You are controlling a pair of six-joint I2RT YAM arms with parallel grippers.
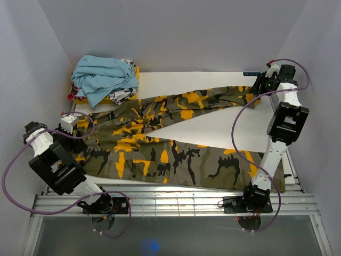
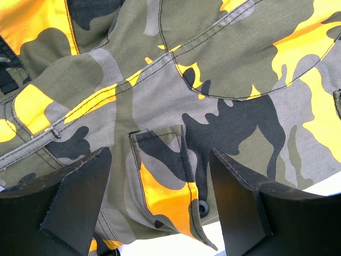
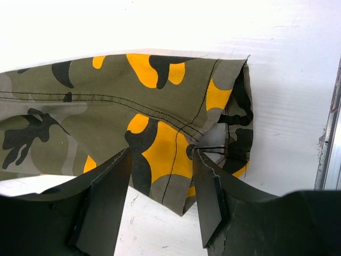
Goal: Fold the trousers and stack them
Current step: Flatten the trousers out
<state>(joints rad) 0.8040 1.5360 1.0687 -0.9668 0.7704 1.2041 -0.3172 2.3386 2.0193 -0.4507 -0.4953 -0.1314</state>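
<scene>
The camouflage trousers (image 1: 160,149) lie spread across the white table, waist at the left and the two legs splayed toward the right. My left gripper (image 1: 69,125) hangs over the waist end. In the left wrist view it (image 2: 160,160) is open, with a waistband corner and its black button on the trousers (image 2: 229,80) lying between the fingers. My right gripper (image 1: 259,85) is at the hem of the far leg. In the right wrist view it (image 3: 161,154) stands open astride the hem corner of the trousers (image 3: 80,101), its right finger (image 3: 208,181) brushing a fold.
A crumpled light blue garment (image 1: 104,77) sits on a black and white printed cloth in a yellow bin at the back left corner. Bare table (image 1: 213,128) shows between the legs. A metal rail (image 1: 176,202) runs along the near edge, and grey walls close in on both sides.
</scene>
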